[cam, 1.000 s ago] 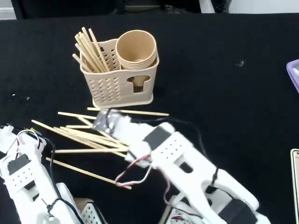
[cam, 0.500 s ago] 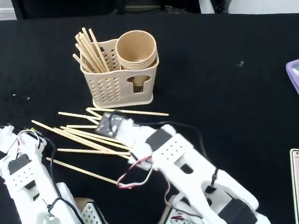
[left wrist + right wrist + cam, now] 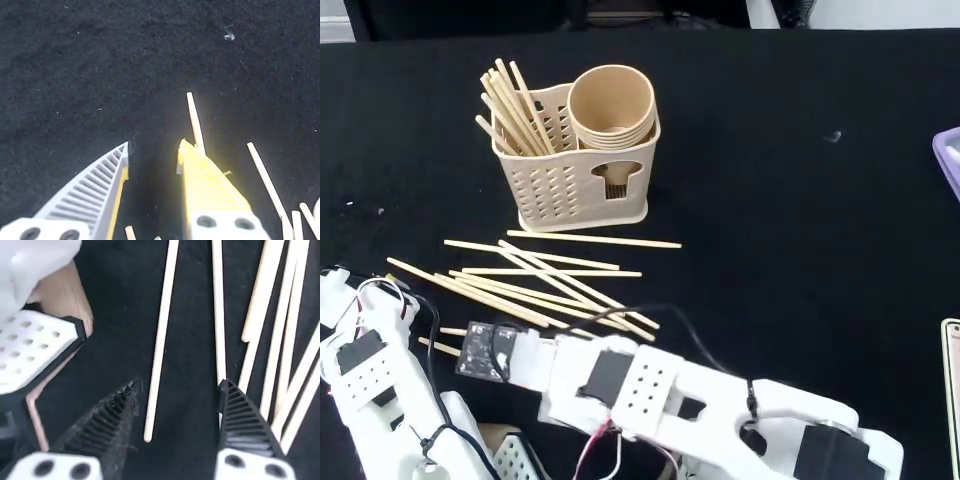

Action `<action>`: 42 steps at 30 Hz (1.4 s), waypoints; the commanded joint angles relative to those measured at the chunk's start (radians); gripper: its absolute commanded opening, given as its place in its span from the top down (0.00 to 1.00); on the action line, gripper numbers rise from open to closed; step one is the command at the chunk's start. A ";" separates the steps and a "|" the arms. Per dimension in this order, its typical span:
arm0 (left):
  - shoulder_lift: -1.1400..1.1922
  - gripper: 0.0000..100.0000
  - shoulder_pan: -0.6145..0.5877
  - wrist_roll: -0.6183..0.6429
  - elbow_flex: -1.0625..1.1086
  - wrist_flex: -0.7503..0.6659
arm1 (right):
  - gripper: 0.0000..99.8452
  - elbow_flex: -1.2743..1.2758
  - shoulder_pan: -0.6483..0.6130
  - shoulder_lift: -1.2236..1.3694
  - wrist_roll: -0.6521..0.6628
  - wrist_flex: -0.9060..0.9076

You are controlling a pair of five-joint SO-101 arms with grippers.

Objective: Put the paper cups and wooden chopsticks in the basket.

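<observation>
The beige perforated basket (image 3: 570, 180) stands at the back left of the black table. It holds stacked paper cups (image 3: 611, 105) and a bunch of wooden chopsticks (image 3: 510, 100). Several loose chopsticks (image 3: 545, 285) lie fanned out in front of it. My right gripper (image 3: 470, 352) sits low at the front edge of this pile. It is open (image 3: 180, 386), with one chopstick (image 3: 160, 340) lying between its fingers and another chopstick (image 3: 217, 315) by one fingertip. My left gripper (image 3: 153, 145) is open over bare cloth, a chopstick end (image 3: 195, 122) beside its yellow finger.
The left arm (image 3: 365, 365) stands at the front left corner, close to the right gripper. A wooden block with a white perforated part (image 3: 505, 448) sits between the arms' bases (image 3: 55, 305). A purple object (image 3: 948, 160) and a card (image 3: 952, 370) lie at the right edge.
The right arm has drawn back from just in front of the basket toward the front left, uncovering the chopstick pile; some sticks have shifted. The left arm has not moved.
</observation>
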 commanded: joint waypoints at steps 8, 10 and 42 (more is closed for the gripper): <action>-0.017 0.84 -0.005 0.012 -0.007 -0.018 | 0.76 0.005 -0.017 0.166 -0.005 -0.141; -0.017 0.84 -0.005 0.012 -0.007 -0.018 | 0.76 -0.018 -0.017 0.226 -0.003 -0.149; -0.017 0.84 -0.005 0.012 -0.007 -0.018 | 0.80 -0.236 0.253 0.285 0.345 0.037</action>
